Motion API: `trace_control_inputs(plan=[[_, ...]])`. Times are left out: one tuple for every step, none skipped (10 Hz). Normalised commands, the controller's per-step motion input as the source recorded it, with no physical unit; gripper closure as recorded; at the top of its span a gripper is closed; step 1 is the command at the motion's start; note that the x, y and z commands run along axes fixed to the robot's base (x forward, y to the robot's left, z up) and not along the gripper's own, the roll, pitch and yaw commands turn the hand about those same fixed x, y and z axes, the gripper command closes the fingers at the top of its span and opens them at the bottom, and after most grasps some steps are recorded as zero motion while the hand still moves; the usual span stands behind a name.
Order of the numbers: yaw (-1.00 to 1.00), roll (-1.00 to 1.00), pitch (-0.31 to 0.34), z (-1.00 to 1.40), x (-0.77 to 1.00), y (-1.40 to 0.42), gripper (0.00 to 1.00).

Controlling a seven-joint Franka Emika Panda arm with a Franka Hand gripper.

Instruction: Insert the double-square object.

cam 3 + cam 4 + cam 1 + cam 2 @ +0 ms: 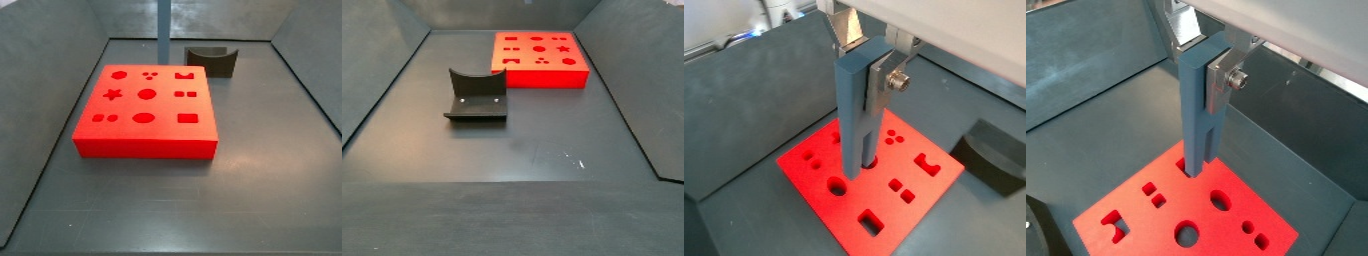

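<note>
The double-square object [858,110] is a long grey-blue rod of two parallel square bars. It hangs upright from my gripper [865,62], which is shut on its upper end; both wrist views show this [1204,62]. One silver finger [883,76] presses its side. The rod's lower end [1200,165] is over the flat red board with shaped holes [918,185], and I cannot tell whether it touches. In a side view the rod [166,30] shows as a thin line down to the board's far edge [147,95]. The gripper is out of both side views. No red end piece shows.
A dark grey notched block [211,61] stands on the floor beside the red board; it also shows in a side view [476,97] and a wrist view [994,155]. Grey walls [54,90] enclose the floor. The board lies near one end [540,55].
</note>
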Motion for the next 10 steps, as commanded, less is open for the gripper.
trace_control_inputs(plan=[[-1.00, 0.01, 0.000, 0.00, 0.00, 0.00, 1.00], [-1.00, 0.01, 0.000, 0.00, 0.00, 0.00, 1.00], [-1.00, 0.01, 0.000, 0.00, 0.00, 0.00, 1.00], [-1.00, 0.02, -0.001, -0.01, 0.00, 0.00, 1.00], [-1.00, 0.03, -0.013, -0.03, 0.02, 0.00, 1.00], [-1.00, 0.03, -0.014, -0.03, 0.02, 0.00, 1.00], [-1.00, 0.03, -0.013, -0.03, 0.01, 0.00, 1.00], [-1.00, 0.04, 0.000, -0.06, 0.01, 0.01, 1.00], [-1.00, 0.02, 0.000, -0.11, 0.03, 0.04, 1.00], [-0.93, 0.00, 0.000, -0.15, 0.21, 0.13, 1.00]])
